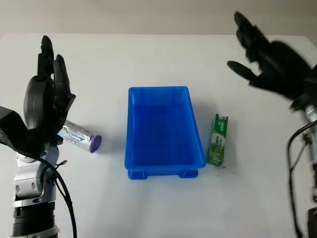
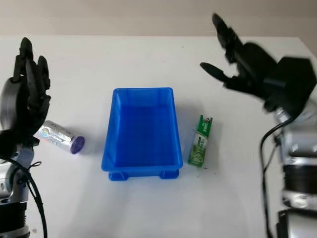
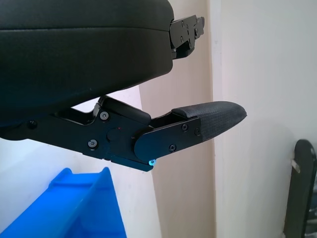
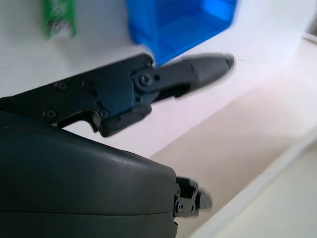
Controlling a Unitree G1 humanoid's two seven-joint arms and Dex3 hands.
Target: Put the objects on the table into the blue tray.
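While both open hands, left hand (image 1: 47, 94) and right hand (image 1: 267, 62), hover above the table (image 1: 148, 208), fingers wide, the tray (image 1: 161, 131) sits mid-table between can (image 1: 79, 135) and packet (image 1: 218, 140).

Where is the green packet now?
The green packet lies on the white table, just beside the blue tray on the robot's right side.

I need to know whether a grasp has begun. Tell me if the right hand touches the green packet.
Apart. In the left eye view the right hand is raised and open, well beyond the green packet, with bare table between them.
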